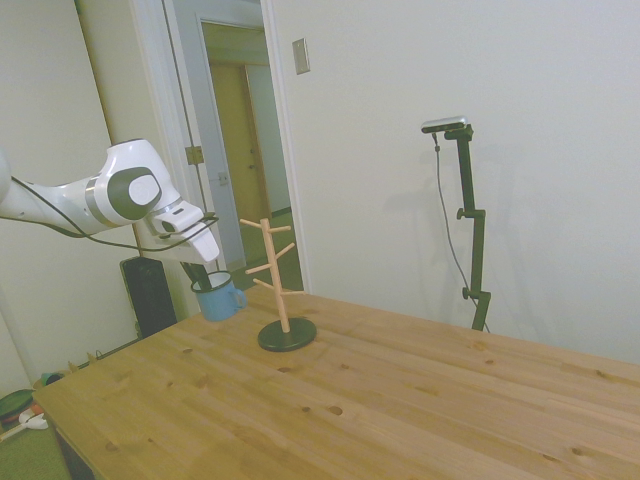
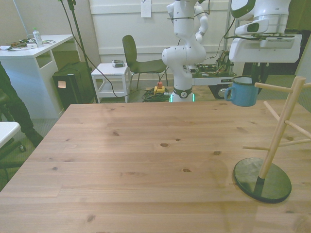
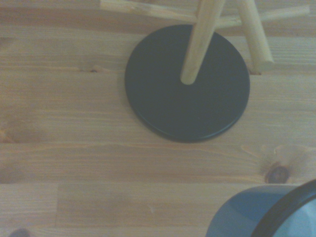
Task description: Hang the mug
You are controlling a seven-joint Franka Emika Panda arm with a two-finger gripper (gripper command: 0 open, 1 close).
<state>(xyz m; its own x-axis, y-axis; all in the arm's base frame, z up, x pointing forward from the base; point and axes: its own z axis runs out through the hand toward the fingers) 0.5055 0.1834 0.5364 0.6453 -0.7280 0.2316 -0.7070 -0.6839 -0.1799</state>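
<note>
1. A small light-blue mug with a dark rim hangs in the air above the wooden bench, upright, its open mouth facing up.
2. In the front view its loop handle points toward the front view's left, away from the wooden mug tree.
3. The claw reaches down from above and pinches the mug at its rim; the dark fingers show just above the rim in the side view.
4. The white arm comes in from the side view's left, with black cables looping along it.
5. The mug tree stands just beside the mug: a pale upright post with slanted pegs, set on a round black base.
6. One peg tip lies close to the mug's rim in the front view; I cannot tell whether they touch.
7. The close wrist view looks straight down on the black base, with a blurred edge of the mug at one corner.
8. Beyond the bench, the front view shows a dark chair, a small white side table and a white desk.
</note>
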